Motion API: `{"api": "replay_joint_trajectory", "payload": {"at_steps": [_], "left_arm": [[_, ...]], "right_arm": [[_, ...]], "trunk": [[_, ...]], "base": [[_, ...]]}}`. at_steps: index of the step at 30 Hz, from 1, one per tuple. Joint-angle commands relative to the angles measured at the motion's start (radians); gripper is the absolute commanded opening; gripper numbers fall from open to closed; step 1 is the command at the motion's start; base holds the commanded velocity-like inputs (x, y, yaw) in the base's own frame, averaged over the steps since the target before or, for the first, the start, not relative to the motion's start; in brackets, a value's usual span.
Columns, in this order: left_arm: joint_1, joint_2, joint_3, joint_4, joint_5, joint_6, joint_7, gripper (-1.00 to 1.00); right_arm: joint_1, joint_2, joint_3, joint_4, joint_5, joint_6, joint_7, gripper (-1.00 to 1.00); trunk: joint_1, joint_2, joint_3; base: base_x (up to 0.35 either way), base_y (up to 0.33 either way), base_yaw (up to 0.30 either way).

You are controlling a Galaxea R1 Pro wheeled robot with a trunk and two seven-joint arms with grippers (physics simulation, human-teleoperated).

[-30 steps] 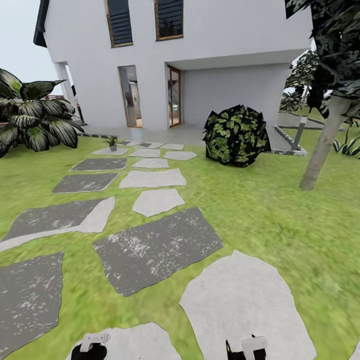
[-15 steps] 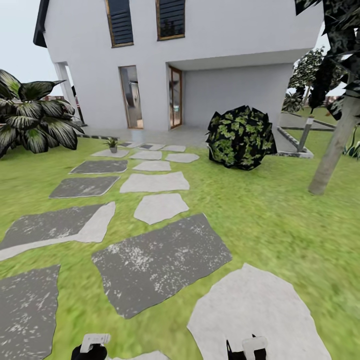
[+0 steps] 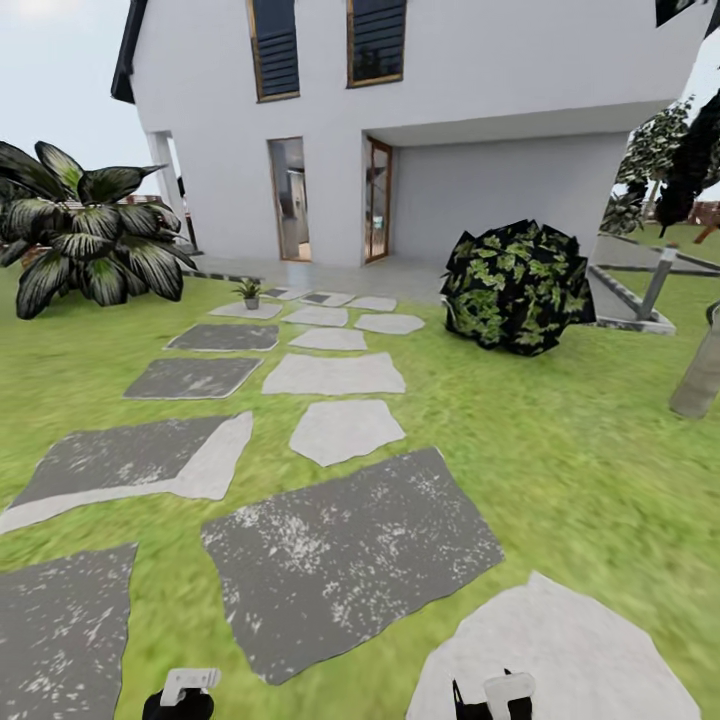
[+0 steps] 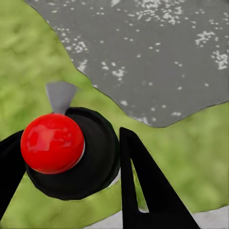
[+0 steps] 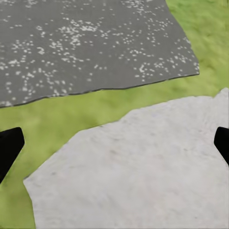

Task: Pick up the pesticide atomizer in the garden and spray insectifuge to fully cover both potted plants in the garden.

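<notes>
The garden lawn [image 3: 560, 470] with its grey stepping stones [image 3: 345, 555] lies ahead of me. The pesticide atomizer and a potted plant are in view. My left gripper [image 3: 185, 697] hangs low at the head view's bottom edge; in the left wrist view the left gripper [image 4: 71, 138] is closed around the pesticide atomizer over grass and a dark stone [image 4: 157, 52], with a red ball on a black round part between its black fingers [image 4: 143, 191]. My right gripper [image 3: 495, 697] is low too; in the right wrist view the right gripper [image 5: 119, 138] is open and empty above a pale stone [image 5: 138, 171].
A white house [image 3: 450, 120] stands at the back with an open doorway [image 3: 377, 200]. A round dark shrub [image 3: 518, 287] is at the right, a tree trunk [image 3: 700, 375] at the far right, a big broad-leaved dark plant [image 3: 90, 235] at the left, a tiny plant in a grey vase [image 3: 250, 293] near the house.
The whole picture has shifted right and the near stones have slid down, so the camera has turned left and moved forward. Both grippers keep their places at the bottom edge.
</notes>
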Motion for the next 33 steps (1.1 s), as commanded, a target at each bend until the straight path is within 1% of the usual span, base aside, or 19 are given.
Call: {"api": "replay_joint_trajectory", "payload": {"at_steps": [1,25,33], "left_arm": [[-0.001,0.0,-0.004,0.001,0.01,-0.002,-0.006,-1.0],[-0.001,0.001,-0.005,0.001,0.01,-0.002,-0.006,-1.0],[-0.001,0.002,-0.004,0.003,0.01,-0.002,-0.006,-1.0]], "right_arm": [[-0.001,0.0,-0.008,0.001,0.01,-0.003,-0.005,1.0],[-0.001,0.0,-0.007,0.001,0.011,-0.003,-0.005,1.0],[0.0,0.0,-0.007,0.001,0.011,-0.003,-0.005,1.0]], "trunk": [[0.0,0.0,-0.001],[0.0,0.0,-0.001],[0.0,0.0,-0.001]], "base": [[0.328,0.092,0.277],[0.332,0.084,0.276],[0.332,0.082,0.144]]}}
